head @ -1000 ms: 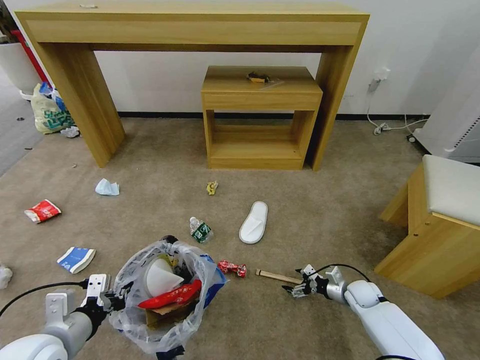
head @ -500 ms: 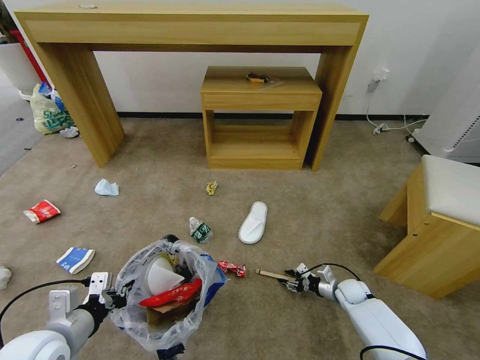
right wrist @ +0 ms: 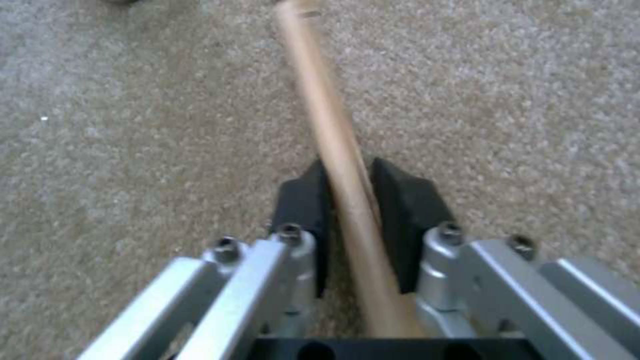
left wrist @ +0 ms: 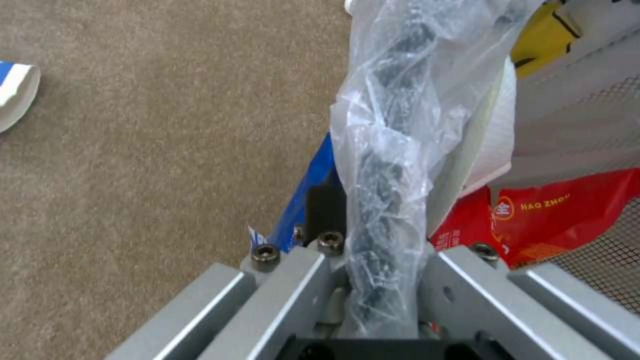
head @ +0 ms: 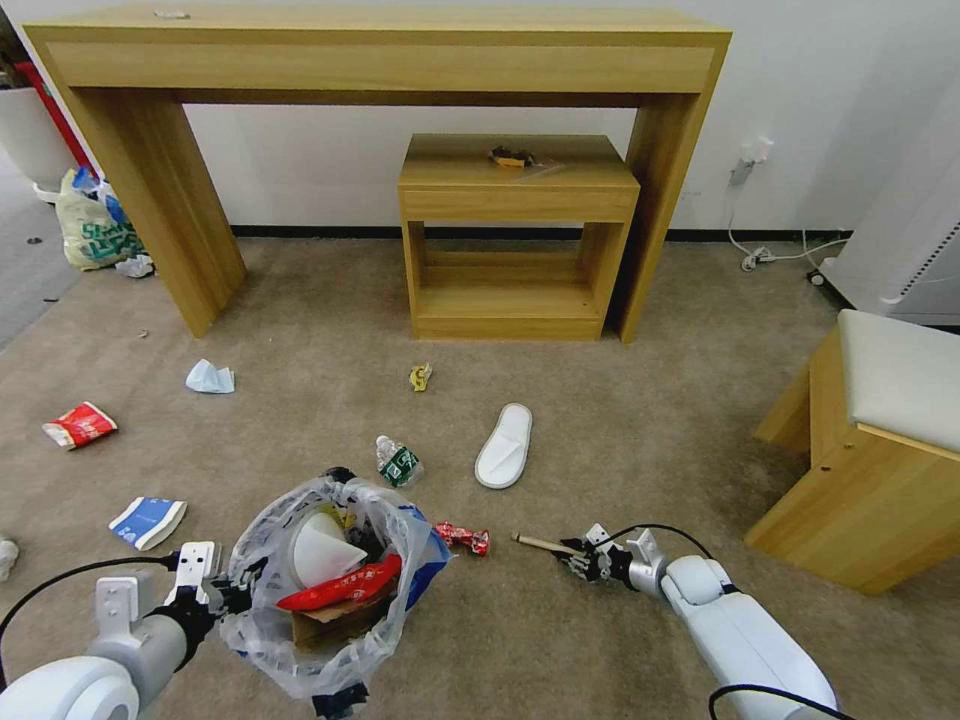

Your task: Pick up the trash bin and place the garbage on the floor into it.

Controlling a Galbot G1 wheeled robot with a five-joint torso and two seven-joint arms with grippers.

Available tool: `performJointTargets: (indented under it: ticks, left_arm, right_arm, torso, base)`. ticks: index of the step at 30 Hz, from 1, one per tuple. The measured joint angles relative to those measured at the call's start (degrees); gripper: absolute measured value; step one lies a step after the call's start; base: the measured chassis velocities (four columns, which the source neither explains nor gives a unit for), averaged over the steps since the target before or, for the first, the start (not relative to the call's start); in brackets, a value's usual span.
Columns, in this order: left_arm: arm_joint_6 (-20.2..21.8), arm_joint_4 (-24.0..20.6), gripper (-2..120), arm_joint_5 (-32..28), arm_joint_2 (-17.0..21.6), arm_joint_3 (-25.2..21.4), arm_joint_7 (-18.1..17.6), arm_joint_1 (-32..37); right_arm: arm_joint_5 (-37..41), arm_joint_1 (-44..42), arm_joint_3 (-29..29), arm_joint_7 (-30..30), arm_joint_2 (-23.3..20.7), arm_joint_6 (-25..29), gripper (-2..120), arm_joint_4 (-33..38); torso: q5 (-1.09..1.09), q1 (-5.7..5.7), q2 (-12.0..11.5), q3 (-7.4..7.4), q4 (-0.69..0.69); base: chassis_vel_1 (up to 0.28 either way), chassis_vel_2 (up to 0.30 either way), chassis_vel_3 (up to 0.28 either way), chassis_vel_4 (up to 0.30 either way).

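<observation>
Trash bin (head: 330, 590): held off the carpet at the robot's lower left, its rim and clear liner pinched between the jaws of the left gripper (head: 215, 590), as the left wrist view confirms with the twisted plastic (left wrist: 387, 165) running straight into the closed fingers. Contents on inspection: a white slipper (head: 325, 550), a long red wrapper (head: 345, 585) and brown cardboard (head: 325, 622), so part of the collection is judged done. The right gripper (head: 580, 560) is low at the carpet to the right of the bin, its black pads (right wrist: 407, 220) closed narrowly either side of the wooden stick (right wrist: 333, 145); whether the stick (head: 545, 545) is lifted or lying on the carpet (head: 620, 430) cannot be told. Outstanding items on the floor (all well apart from one another): a small red wrapper (head: 463, 537) just beside the bin, a bottle (head: 399, 462), a white slipper (head: 505, 459), a yellow scrap (head: 421, 376), a pale crumpled tissue (head: 210, 377), a crushed red carton (head: 79, 424), a blue and white carton (head: 148, 521) and a white scrap (head: 6, 556) at the left edge. The yellowish shopping bag (head: 90, 230) by the tall wooden table (head: 380, 60) is not counted as litter. Assessment: bin pickup complete, litter collection well under halfway, with the stick as the item in hand.
</observation>
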Motion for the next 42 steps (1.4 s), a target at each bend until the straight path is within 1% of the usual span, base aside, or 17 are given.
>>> performJointTargets:
  ticks: [4, 9, 13, 16, 17, 20, 25, 28, 29, 32, 33, 35, 36, 39, 40, 42]
  left_arm:
    - [0.00, 0.12, 0, -0.13, 0.10, 0.08, 0.02, -0.25]
    - [0.00, 0.17, 0, -0.16, 0.15, 0.09, 0.04, -0.27]
    - [0.00, 0.27, 0, -0.56, 0.52, -0.02, 0.10, -0.40]
    - [0.00, 0.65, 0, -0.94, 0.94, 0.00, 0.11, -0.96]
    - [0.00, 0.65, 0, -0.94, 0.94, 0.00, 0.11, -0.96]
    - [0.00, 0.99, 0, -1.05, 1.24, 0.23, 0.11, -1.44]
    - [0.00, 1.12, 0, -1.21, 1.47, 0.29, 0.11, -1.76]
    - [0.00, 1.30, 0, -1.56, 1.89, 0.47, 0.11, -1.98]
    - [0.00, 1.30, 0, -1.56, 1.89, 0.47, 0.11, -1.98]
    - [0.00, 2.51, 0, -1.72, 2.80, 1.26, 0.11, -3.11]
    - [0.00, 2.51, 0, -1.72, 2.80, 1.26, 0.11, -3.11]
    - [0.00, 3.45, 0, -2.07, 3.74, 2.05, 0.04, -4.38]
    - [0.00, 3.45, 0, -2.07, 3.74, 2.05, 0.04, -4.38]
    - [0.00, 5.16, 0, -3.57, 5.91, 3.62, -0.53, -7.13]
    - [0.00, 5.16, 0, -3.57, 5.91, 3.62, -0.53, -7.13]
    - [0.00, 6.44, 0, -4.63, 7.48, 4.84, -0.94, -9.00]
  right_arm:
    - [-0.11, -0.52, 0.17, 0.34, 0.26, 0.10, 0, 0.05]
    - [-0.14, -1.07, 0.39, 0.80, 0.23, 0.11, 0, 0.63]
    - [0.15, -2.63, 1.12, 2.01, -0.03, -0.21, 0, 3.13]
    - [2.25, -4.37, 1.78, 3.31, -0.87, -1.48, 0, 7.26]
    - [2.25, -4.37, 1.78, 3.31, -0.87, -1.48, 0, 7.26]
    - [4.60, -5.15, 2.82, 4.85, -1.88, -2.26, 0, 11.09]
    - [6.23, -5.58, 3.57, 5.92, -2.83, -2.85, 0, 14.18]
    - [9.25, -6.30, 4.32, 8.12, -3.73, -4.11, 0, 20.48]
    - [9.25, -6.30, 4.32, 8.12, -3.73, -4.11, 0, 20.48]
    - [13.43, -6.10, 4.57, 10.31, -4.54, -6.26, 0, 28.42]
    - [13.43, -6.10, 4.57, 10.31, -4.54, -6.26, 0, 28.42]
    - [17.31, -5.06, 4.00, 11.86, -5.08, -7.77, 0, 33.14]
    - [17.31, -5.06, 4.00, 11.86, -5.08, -7.77, 0, 33.14]
    - [21.63, -2.10, 2.32, 13.39, -4.63, -9.11, 0, 37.65]
    - [21.63, -2.10, 2.32, 13.39, -4.63, -9.11, 0, 37.65]
    - [23.87, 0.26, 0.88, 13.92, -3.82, -9.82, 0, 39.82]
  torso:
    - [0.01, 0.00, 0.00, 0.00, 0.03]
    - [0.02, 0.00, 0.00, 0.01, 0.03]
    - [0.06, 0.00, -0.01, 0.03, 0.03]
    - [0.08, 0.01, -0.02, 0.05, 0.02]
    - [0.08, 0.01, -0.02, 0.05, 0.02]
    - [0.04, 0.01, -0.02, 0.04, 0.02]
    - [0.03, 0.01, -0.02, 0.03, 0.01]
    - [0.03, 0.01, -0.02, 0.03, 0.00]
    - [0.03, 0.01, -0.02, 0.03, 0.00]
    - [0.00, 0.01, -0.02, 0.02, 0.01]
    - [0.00, 0.01, -0.02, 0.02, 0.01]
    - [0.00, 0.01, -0.02, 0.02, 0.01]
    - [0.00, 0.01, -0.02, 0.02, 0.01]
    - [-0.01, 0.01, -0.02, 0.02, 0.00]
    - [-0.01, 0.01, -0.02, 0.02, 0.00]
    - [0.02, 0.01, -0.02, 0.02, 0.01]
  base:
    - [0.000, 0.000, 0.000, 0.000]
    - [0.000, 0.000, 0.000, 0.000]
    - [0.000, 0.000, 0.000, 0.000]
    - [0.000, 0.000, 0.000, 0.000]
    - [0.000, 0.000, 0.000, 0.000]
    - [0.000, 0.000, 0.000, 0.000]
    - [0.000, 0.000, 0.000, 0.000]
    - [0.000, 0.000, 0.000, 0.000]
    - [0.000, 0.000, 0.000, 0.000]
    - [0.000, 0.000, 0.000, 0.000]
    - [0.000, 0.000, 0.000, 0.000]
    - [0.000, 0.000, 0.000, 0.000]
    - [0.000, 0.000, 0.000, 0.000]
    - [0.000, 0.000, 0.000, 0.000]
    - [0.000, 0.000, 0.000, 0.000]
    - [0.000, 0.000, 0.000, 0.000]
